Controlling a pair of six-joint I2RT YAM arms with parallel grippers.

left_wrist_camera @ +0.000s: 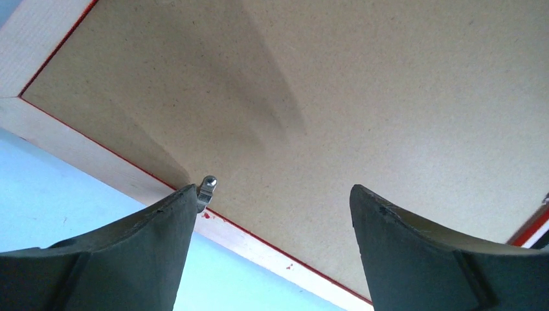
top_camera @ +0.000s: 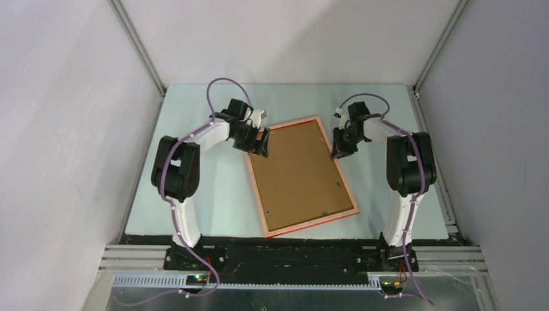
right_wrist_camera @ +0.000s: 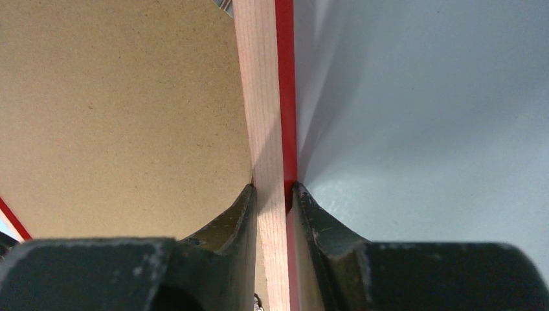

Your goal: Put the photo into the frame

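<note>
The frame lies back-up on the table, its pale wood rail around a brown backing board. The photo is hidden. My left gripper hovers open over the frame's far left corner. In the left wrist view its fingers straddle the board and rail, and the left fingertip touches a small metal clip; the gripper holds nothing. My right gripper is shut on the frame's right rail near the far corner. The right wrist view shows that rail, wood with a red edge, pinched in the gripper.
The pale blue tabletop shows around the frame. Grey walls with metal corner posts enclose the cell on three sides. Both arm bases sit at the near edge.
</note>
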